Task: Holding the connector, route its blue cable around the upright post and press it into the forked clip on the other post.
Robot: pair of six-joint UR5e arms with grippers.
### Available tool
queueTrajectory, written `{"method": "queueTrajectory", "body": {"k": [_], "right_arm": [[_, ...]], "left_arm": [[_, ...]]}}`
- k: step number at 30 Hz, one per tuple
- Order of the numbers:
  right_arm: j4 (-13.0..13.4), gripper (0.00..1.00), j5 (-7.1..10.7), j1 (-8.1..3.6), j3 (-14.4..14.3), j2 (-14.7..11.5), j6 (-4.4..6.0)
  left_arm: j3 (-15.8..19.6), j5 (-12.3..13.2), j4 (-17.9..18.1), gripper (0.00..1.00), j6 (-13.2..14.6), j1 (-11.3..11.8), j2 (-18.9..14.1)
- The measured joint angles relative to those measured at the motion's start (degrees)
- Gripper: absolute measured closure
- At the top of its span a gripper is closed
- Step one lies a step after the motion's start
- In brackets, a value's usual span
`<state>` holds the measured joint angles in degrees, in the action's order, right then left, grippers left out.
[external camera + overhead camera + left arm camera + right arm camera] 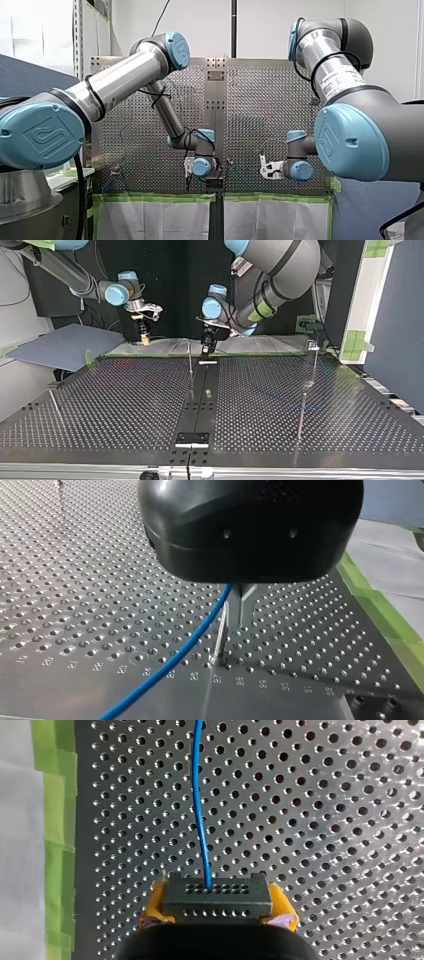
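Blue cable [200,810] leaves the dark connector [217,896] and runs straight ahead over the perforated tabletop [340,820]. That connector is clamped crosswise between the yellow pads [154,906] of my right pincer [218,887], which hangs near the tabletop's far edge at the top view's left. My left pincer [206,347] hangs at the middle of that same edge, just beside a thin upright post [190,365]. Its wrist view shows the cable coming out from under the black body and slanting away close beside the post, but I cannot tell whether the metal fingers are closed on the cable or merely straddle it. I judge the routing step to be in hand and early: the cable lies beside the post rather than wrapped round it, and nothing is seated in a clip. A second post [313,357] with a small bright head stands well apart at the top view's right — it may carry the forked clip, though the fork is too small to make out. The next move, as I read it, calls for the right pincer to carry the connector round the near post with the cable taut, then across to line up above the fork before pressing down — slack could let the cable ride up over the post.
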<state>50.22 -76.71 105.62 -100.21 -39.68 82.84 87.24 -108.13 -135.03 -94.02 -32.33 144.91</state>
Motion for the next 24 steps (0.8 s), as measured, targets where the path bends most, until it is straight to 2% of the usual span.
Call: {"method": "queueTrajectory", "body": {"k": [8,13,24], "right_arm": [[0.03,1.0,-0.58,-0.09,1.13,0.03,-0.77],[-0.16,1.0,-1.79,-0.4,1.97,0.03,-1.25],[-0.61,1.0,-2.85,-1.28,3.33,0.0,-1.77]], "left_arm": [[-3.01,0.03,-1.54,0.99,0.26,0.03,1.35],[-5.47,0.09,-3.31,0.99,0.49,0.17,2.93],[-9.47,0.16,-6.41,0.99,0.5,0.81,3.2]]}}
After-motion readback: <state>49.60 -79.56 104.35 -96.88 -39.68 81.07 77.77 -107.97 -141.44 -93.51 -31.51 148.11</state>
